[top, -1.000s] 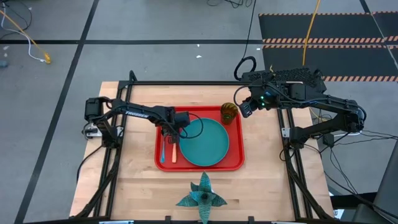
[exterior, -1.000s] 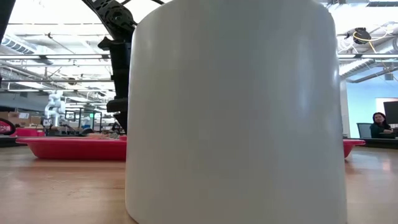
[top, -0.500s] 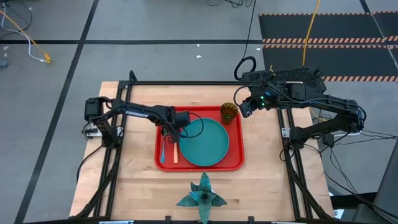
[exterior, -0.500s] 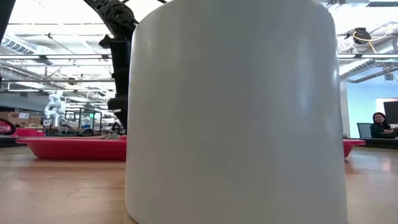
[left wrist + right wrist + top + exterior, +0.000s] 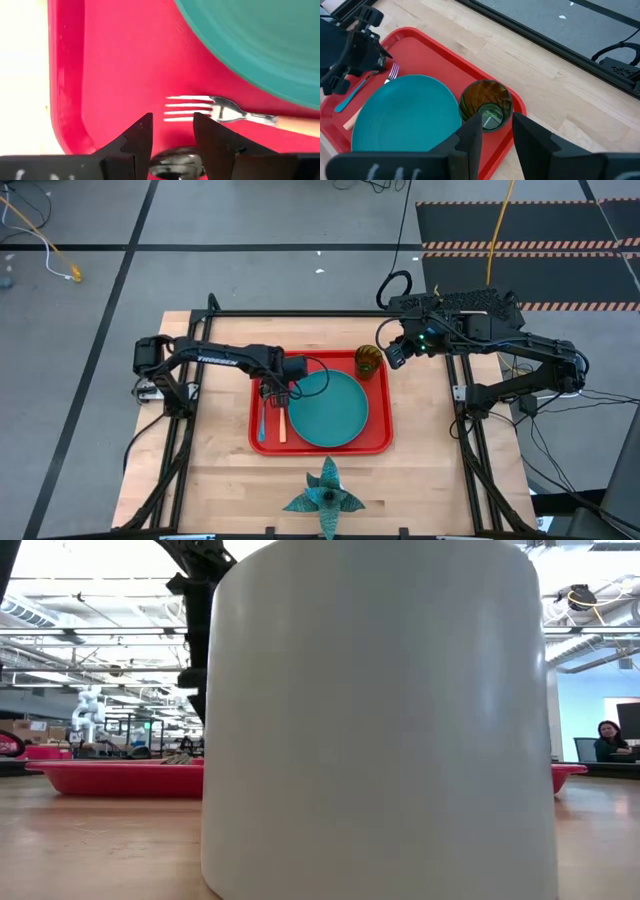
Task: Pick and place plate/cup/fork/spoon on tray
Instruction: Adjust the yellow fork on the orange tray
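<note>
Above tray left edge, left claw apart over spoon, right claw apart

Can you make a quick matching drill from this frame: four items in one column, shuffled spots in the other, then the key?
Items:
1. cup
2. fork
3. spoon
4. star-shaped object

Places:
A. on the bare table, outside the tray
B. far right corner of the tray
C. between the plate and the other utensil
D. nearest the tray's left rim

Pairs: 1-B, 2-C, 3-D, 4-A

The left gripper hangs open above the utensils; the right gripper waits open beside the cup.
</note>
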Available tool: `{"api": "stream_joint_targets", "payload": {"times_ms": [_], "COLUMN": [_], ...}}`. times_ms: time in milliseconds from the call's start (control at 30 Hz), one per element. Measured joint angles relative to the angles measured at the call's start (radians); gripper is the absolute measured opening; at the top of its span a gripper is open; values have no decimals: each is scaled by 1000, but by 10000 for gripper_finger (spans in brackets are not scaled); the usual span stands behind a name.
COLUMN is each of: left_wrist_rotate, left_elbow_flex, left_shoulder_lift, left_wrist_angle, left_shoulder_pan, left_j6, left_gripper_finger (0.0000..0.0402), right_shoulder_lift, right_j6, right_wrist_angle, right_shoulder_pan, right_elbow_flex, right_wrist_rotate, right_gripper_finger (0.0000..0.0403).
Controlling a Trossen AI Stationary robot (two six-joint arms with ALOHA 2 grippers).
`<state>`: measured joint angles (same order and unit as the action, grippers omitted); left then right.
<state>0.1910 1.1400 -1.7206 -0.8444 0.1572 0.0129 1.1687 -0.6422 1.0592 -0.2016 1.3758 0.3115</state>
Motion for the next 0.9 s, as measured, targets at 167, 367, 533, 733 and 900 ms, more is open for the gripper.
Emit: {"api": "stream_joint_targets", "payload": {"times_ms": [167, 367, 533, 733, 900], "left_wrist_rotate": [-22, -33, -37, -86, -83], "left_elbow_flex": [53, 95, 142, 207, 322], "left_shoulder_lift": [0, -1, -1, -1, 15], "left_wrist_angle": [-24, -21, -45, -43, -44], "left_shoulder_pan": [-48, -131, -154, -154, -141], "left_j6": [-113, -253, -509, -892, -837], "left_gripper_finger": [145, 145, 145, 145, 145], "right_shoulder_lift": [0, 0, 0, 0, 0], "right_j6": [3, 9, 24, 26, 22], "right_wrist_angle": [0, 0, 0, 0, 0], "right_shoulder_pan": [0, 0, 0, 0, 0], "right_elbow_flex": [0, 0, 0, 0, 0], "right_wrist_rotate": [0, 0, 0, 0, -3], "right_gripper_finger": [100, 100, 100, 100, 100]}}
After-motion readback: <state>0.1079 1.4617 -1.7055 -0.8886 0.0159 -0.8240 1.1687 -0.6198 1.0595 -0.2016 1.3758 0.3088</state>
